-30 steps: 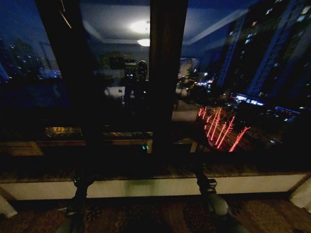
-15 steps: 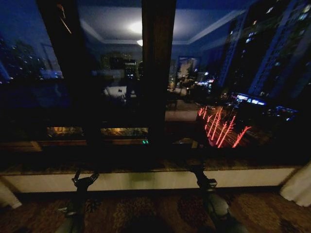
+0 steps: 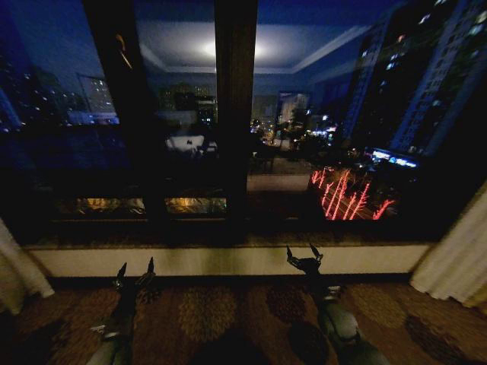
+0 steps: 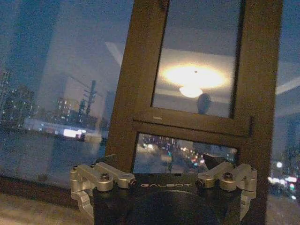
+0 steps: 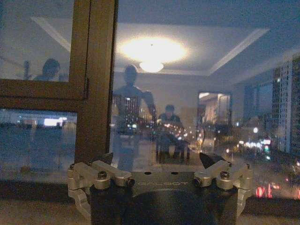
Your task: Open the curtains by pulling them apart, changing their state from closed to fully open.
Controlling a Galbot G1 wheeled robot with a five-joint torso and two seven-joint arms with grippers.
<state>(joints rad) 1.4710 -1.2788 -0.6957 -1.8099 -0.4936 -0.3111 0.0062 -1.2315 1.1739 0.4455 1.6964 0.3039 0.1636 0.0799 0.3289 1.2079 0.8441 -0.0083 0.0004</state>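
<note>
Curtains (image 3: pixel 455 258) at edges, well outside pincers

Ahead of you the window glass (image 3: pixel 365 137) and its dark upright frame post (image 3: pixel 234 114) close off the way forward, with the pale sill (image 3: pixel 228 260) running across low in front of them. Your left tool (image 3: pixel 135 270) and right tool (image 3: pixel 304 255) both sit just short of that sill, fingers spread, with bare carpet (image 3: pixel 228 319) between and around them. To either side the curtains (image 3: pixel 456 258) hang bunched at the far edges, one panel on your right and the other (image 3: pixel 19 266) on your left, each well apart from the nearer tool, so the span of floor between them stands free.
</note>
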